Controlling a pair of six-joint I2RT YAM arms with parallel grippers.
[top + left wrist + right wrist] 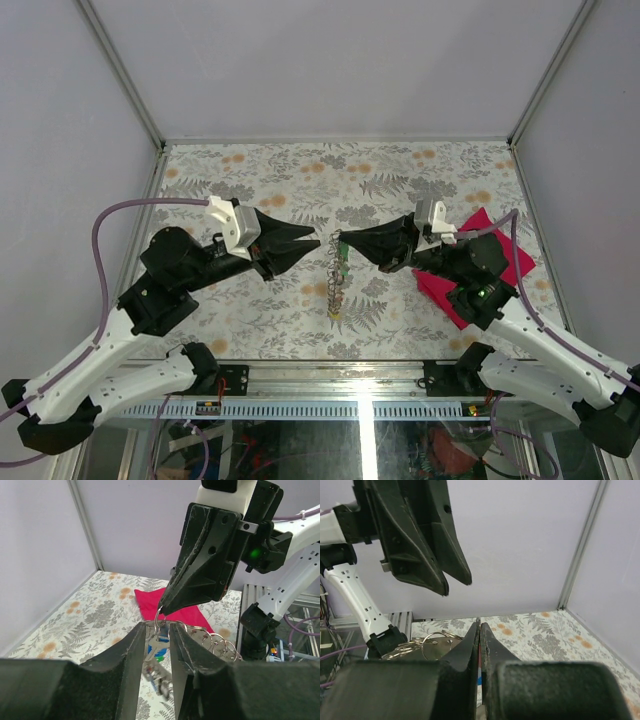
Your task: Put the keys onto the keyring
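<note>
Keys [160, 653] with coloured heads, one blue and one green as far as the blur allows, hang just under the keyring [335, 276]. The keyring is up in the air over the middle of the bench [250, 170]. In the top view it drops as a thin line toward 6 o'clock. A string of small rings [215, 642] trails from it in the middle between the claws. Whether both keys are fully threaded on the wire I cannot tell; they are too small and not sharp.

The right claw [342, 243] comes from 3 o'clock and is pressed shut on the top of the keyring, with only the very tips holding the wire. The left claw [306, 246] is at 9 o'clock of the ring, just beside it and, it seems, not touching. Its jaws are a narrow way apart and I see nothing between them; in its own wrist view the keys show through the gap. A red cloth [495, 255] lies on the bench at 3 o'clock, under the right arm and well apart from the ring.

My judgement of the risks: the hold is at the fingertips only, so a small knock from the left claw could turn or pull the ring out, and everything would fall on the bench. If a key sits only halfway in the split of the wire, the swinging may let it slip off. The two claws are also very near, so a move toward each other could make them collide.
</note>
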